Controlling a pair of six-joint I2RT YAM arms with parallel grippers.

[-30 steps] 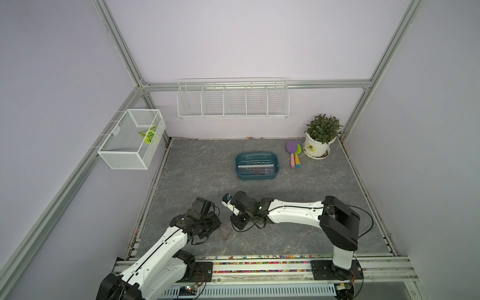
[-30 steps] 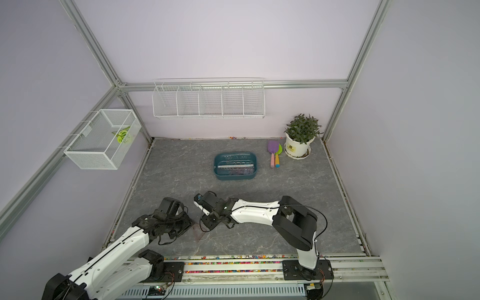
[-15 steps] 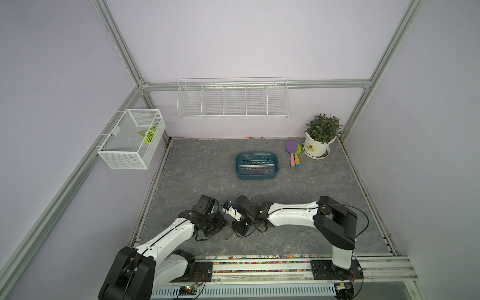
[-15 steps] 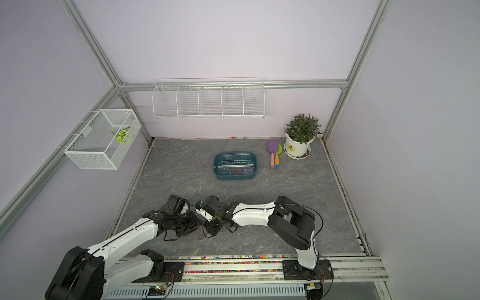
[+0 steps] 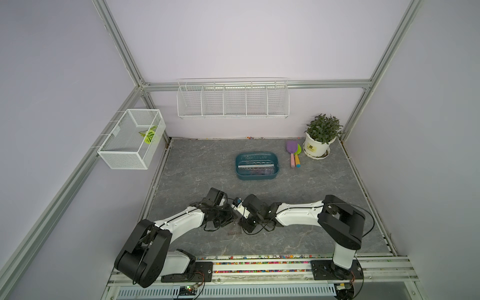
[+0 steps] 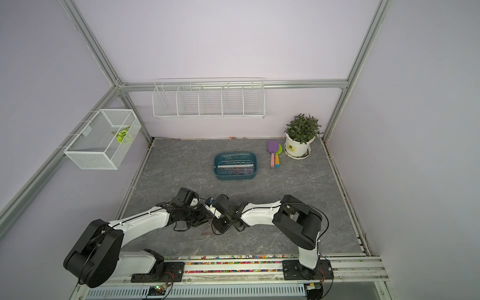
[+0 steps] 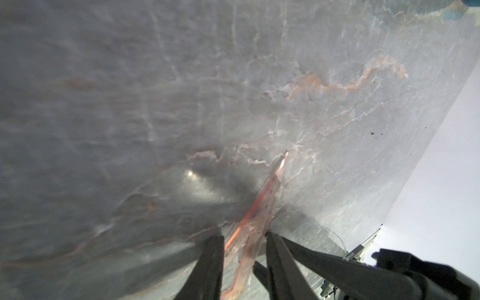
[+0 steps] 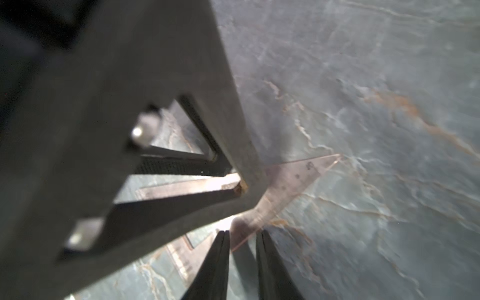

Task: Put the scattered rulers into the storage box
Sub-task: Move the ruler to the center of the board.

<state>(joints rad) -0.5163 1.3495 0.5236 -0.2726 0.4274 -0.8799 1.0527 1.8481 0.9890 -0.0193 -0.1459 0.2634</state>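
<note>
two tools meet over one brown triangle near the front edge

on the left wall hangs a white wire-mesh basket (image 5: 124, 153), clear of the grey tabletop (image 5: 311, 207). below it the left arm reaches in low from the front rail, and the left tool (image 7: 243, 235) sits just left of centre, near the front. its two fingers stand a little apart with a brown triangle (image 7: 262, 205) running between them; whether they bite on it i cannot tell. in a top view the brown triangle (image 5: 235, 230) is only a faint tinted patch on the stone between the two tools.

the right tool (image 8: 242, 232) comes at it from the other side, nose to nose with the left one. its fingers are close together with a narrow gap, an edge of the triangle in that gap; gripped or not, i cannot tell. in the right wrist view the left tool's dark fingers (image 8: 166, 65) loom over the sheet.

further back, well apart from both tools, the storage box (image 5: 257, 178) stands about mid-tabletop with rulers (image 5: 255, 166) lying in it. right of it lie purple and green toy shovels (image 5: 292, 150), then a potted plant (image 5: 318, 140) in the back right corner.
</note>
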